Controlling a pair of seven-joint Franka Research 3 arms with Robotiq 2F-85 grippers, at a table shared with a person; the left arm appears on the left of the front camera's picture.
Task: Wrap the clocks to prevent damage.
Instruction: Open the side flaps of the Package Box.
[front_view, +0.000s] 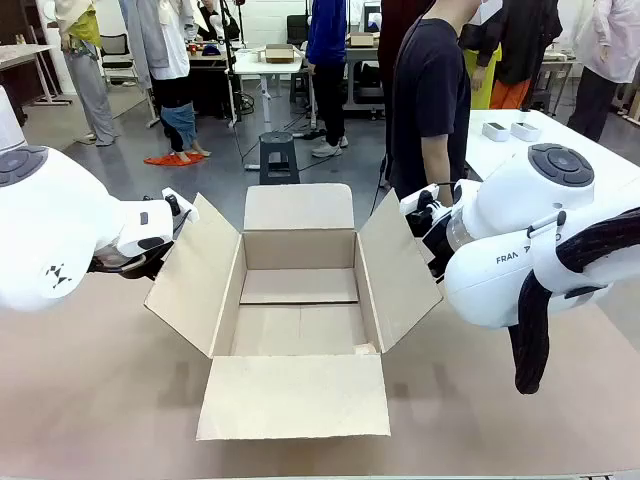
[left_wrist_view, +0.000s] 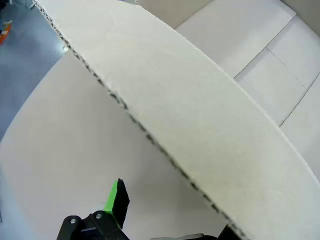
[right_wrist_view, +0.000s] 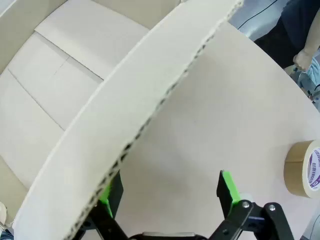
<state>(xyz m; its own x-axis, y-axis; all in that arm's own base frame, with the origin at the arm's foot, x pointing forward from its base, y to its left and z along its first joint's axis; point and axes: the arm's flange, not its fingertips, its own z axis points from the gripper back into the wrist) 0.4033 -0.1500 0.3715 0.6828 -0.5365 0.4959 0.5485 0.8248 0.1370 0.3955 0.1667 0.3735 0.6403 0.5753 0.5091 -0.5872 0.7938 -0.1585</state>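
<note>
Left pincer (left_wrist_view: 170, 210), right pincer (right_wrist_view: 167, 182) — beside box flaps (front_view: 195, 275)

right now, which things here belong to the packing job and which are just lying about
Job: open cardboard box; tape roll; left end effector and right end effector, both open by its side flaps.
Lying about: black stool; white cases on the side table.
</note>
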